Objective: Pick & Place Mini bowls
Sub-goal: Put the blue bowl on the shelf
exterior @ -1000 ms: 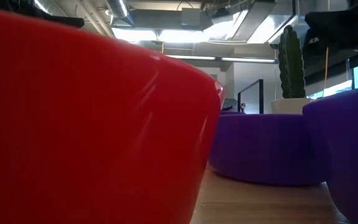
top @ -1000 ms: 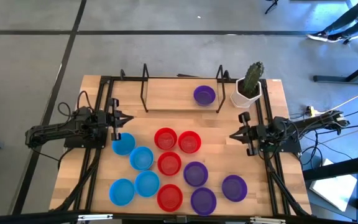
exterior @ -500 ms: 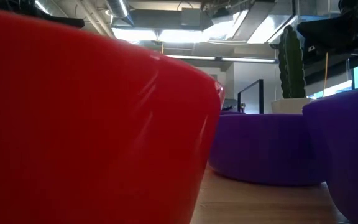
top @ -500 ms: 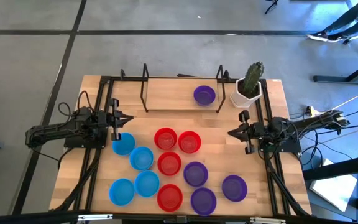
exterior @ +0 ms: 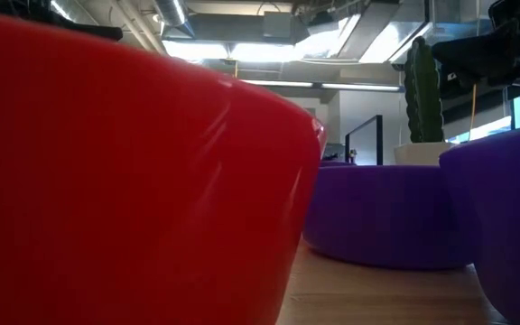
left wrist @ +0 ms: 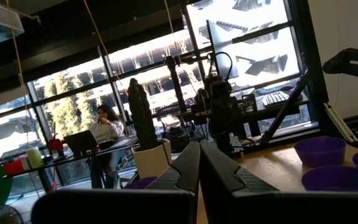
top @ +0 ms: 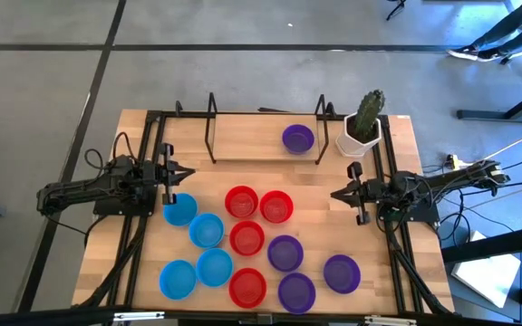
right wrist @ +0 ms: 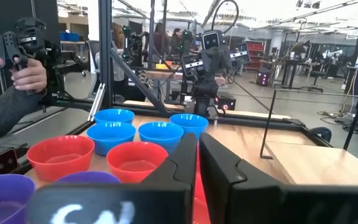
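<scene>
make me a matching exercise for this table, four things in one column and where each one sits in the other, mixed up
Things:
1. lone purple bowl
2. cactus pot
3. left gripper
4. right gripper

Places:
A. far right corner of the table
B. shut, just behind the nearest blue bowl
C. between the two upright wire frames
D. shut, to the right of the red bowls

Pairs: 1-C, 2-A, 3-B, 4-D

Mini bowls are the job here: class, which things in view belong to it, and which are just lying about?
Belong:
blue bowls
red bowls
purple bowls
left gripper, shut
right gripper, shut

Lying about:
cactus pot
wire rack
</scene>
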